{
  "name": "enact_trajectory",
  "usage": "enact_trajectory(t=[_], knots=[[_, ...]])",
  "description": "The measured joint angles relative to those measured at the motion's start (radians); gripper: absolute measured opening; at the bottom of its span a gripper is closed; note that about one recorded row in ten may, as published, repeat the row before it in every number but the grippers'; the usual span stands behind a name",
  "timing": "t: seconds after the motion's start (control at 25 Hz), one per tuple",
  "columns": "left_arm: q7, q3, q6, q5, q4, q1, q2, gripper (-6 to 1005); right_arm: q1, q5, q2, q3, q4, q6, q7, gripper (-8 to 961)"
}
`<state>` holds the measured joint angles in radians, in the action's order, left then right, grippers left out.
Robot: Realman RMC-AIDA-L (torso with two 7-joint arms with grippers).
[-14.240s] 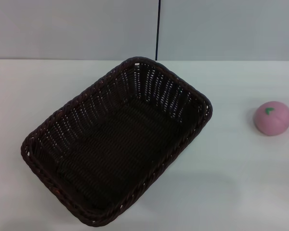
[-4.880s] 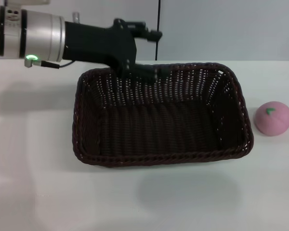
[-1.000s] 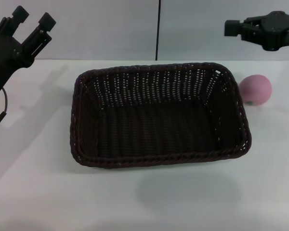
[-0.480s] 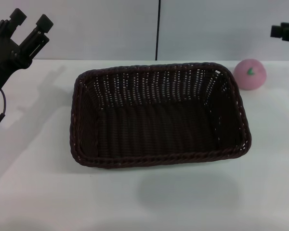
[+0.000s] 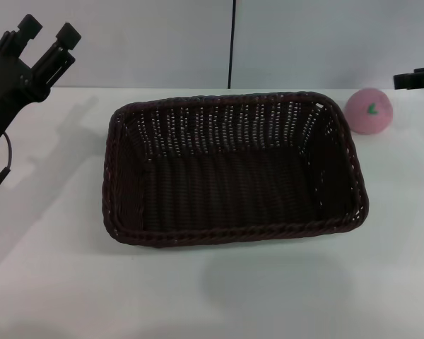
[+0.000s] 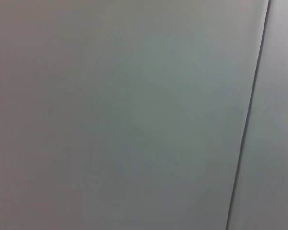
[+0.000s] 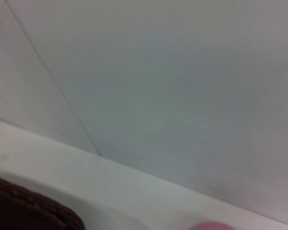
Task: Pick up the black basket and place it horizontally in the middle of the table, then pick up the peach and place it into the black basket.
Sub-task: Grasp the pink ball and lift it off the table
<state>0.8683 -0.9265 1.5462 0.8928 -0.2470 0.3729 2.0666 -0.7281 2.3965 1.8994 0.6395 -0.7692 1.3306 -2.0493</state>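
Observation:
The black basket (image 5: 233,169) lies horizontally in the middle of the white table (image 5: 268,289), open side up and empty. The pink peach (image 5: 369,111) rests on the table just beyond the basket's far right corner, its green leaf mark facing me. Only a black tip of my right gripper (image 5: 415,80) shows at the right edge, a little right of and above the peach, apart from it. My left gripper (image 5: 48,30) is raised at the far left, open and empty. The right wrist view shows the basket's rim (image 7: 33,211) and a sliver of the peach (image 7: 211,226).
A grey wall (image 5: 127,42) with a dark vertical seam (image 5: 232,42) stands behind the table's far edge. A cable (image 5: 0,169) hangs from the left arm at the left edge. The left wrist view shows only the wall.
The peach has shifted toward the table's far edge, beside the basket's far right corner. My right gripper has pulled away to the right edge. The left arm has moved, and the basket has been turned to lie horizontally.

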Motion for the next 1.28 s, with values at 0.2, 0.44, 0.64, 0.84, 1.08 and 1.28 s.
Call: enact_trajectory(t=[0.2, 0.44, 0.64, 0.84, 1.08, 1.28], knots=[[0.0, 0.0, 0.0, 0.0, 0.0, 0.001, 0.001, 857, -0.081, 0.133, 0.004, 0.0, 0.054, -0.04, -0.015, 552], [0.0, -0.001, 0.002, 0.0, 0.013, 0.002, 0.001, 857, -0.126, 0.22, 0.03, 0.013, 0.096, -0.104, -0.019, 553], [0.0, 0.0, 0.0, 0.0, 0.014, 0.004, 0.001, 857, -0.138, 0.223, 0.041, 0.059, 0.137, -0.165, -0.019, 553], [0.0, 0.0, 0.0, 0.0, 0.014, 0.009, 0.001, 857, -0.149, 0.227, 0.061, 0.086, 0.165, -0.229, -0.02, 546], [0.0, 0.0, 0.0, 0.0, 0.021, 0.01, 0.001, 857, -0.159, 0.228, 0.063, 0.116, 0.222, -0.305, -0.021, 510], [0.0, 0.0, 0.0, -0.001, 0.025, 0.011, 0.001, 857, -0.156, 0.229, 0.073, 0.116, 0.222, -0.327, -0.021, 479]])
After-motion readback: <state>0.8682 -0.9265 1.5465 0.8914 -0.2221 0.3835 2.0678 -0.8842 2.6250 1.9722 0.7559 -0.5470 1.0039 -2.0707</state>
